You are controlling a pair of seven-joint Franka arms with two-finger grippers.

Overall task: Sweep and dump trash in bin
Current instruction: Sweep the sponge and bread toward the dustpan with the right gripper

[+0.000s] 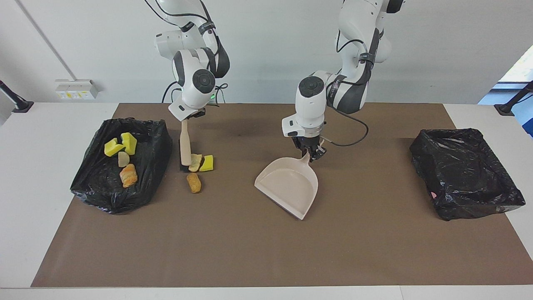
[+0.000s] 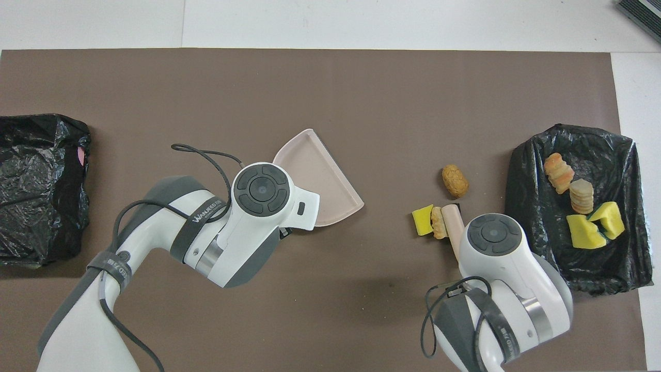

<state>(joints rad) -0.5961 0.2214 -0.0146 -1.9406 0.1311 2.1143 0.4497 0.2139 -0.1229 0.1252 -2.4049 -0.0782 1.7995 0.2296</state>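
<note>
Right gripper (image 1: 192,118) is clamped on the top of the brush (image 1: 185,143) handle in the facing view, with the brush held at a slant and its black bristles down on the bench (image 1: 266,250). Touching the bristles on the dustpan's side are a pale bread lump (image 1: 195,162) and a yellow sponge chunk (image 1: 207,163); a tan-orange lump (image 1: 194,182) lies just beside them, farther from the robots. Left gripper (image 1: 309,153) pinches the dustpan (image 1: 287,184) by its handle, mouth tipped down onto the bench, well apart from that little pile. So the three loose bits sit between brush and pan, which is the relation the next sweep hangs on, I'd say: push from the brush toward the left arm's end. Four more bits already lie in the black-lined bin (image 1: 120,164) at the right arm's end. A second bin (image 1: 466,173) sits at the left arm's end.

Overhead view: the right gripper is hidden under its own wrist, with only the brush's far end poking out. Sponge chunk (image 2: 423,220) and bread lump (image 2: 439,222) touch it, and the orange lump (image 2: 455,181) lies farther out. The dustpan (image 2: 315,175) opens away from the robots and toward the pile's side, so my guess is it needs little turning first. The left gripper is hidden too.
</note>
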